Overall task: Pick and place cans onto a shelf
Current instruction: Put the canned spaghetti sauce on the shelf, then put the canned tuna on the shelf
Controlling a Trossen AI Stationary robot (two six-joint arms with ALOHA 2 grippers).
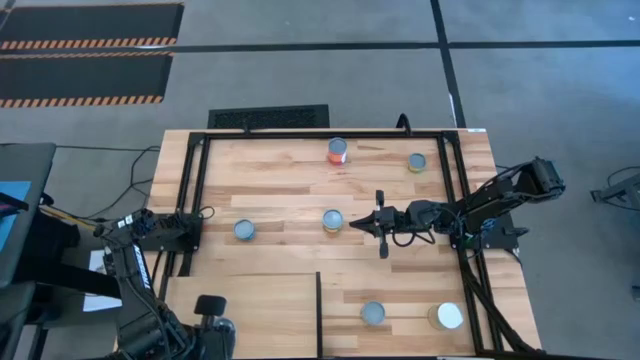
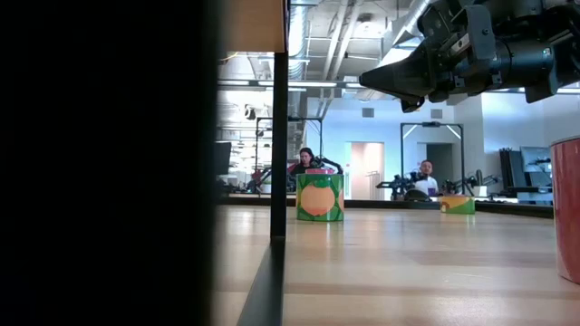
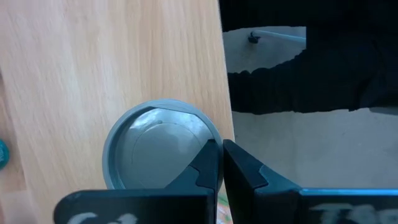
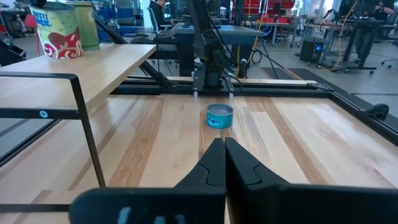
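Right gripper [image 1: 381, 224], fingers pressed together and empty, hovers mid-table with the green-labelled can [image 1: 333, 221] just ahead of its tips, nearer than the left arm.

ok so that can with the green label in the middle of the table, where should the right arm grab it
Grip the can across its round side wall, low on the body. It stands upright with its flat silvery top up, so coming straight down over it looks best, fingers either side. The right pincer, shut, is beside it above the table, so it must open first. Nothing crowds the can.
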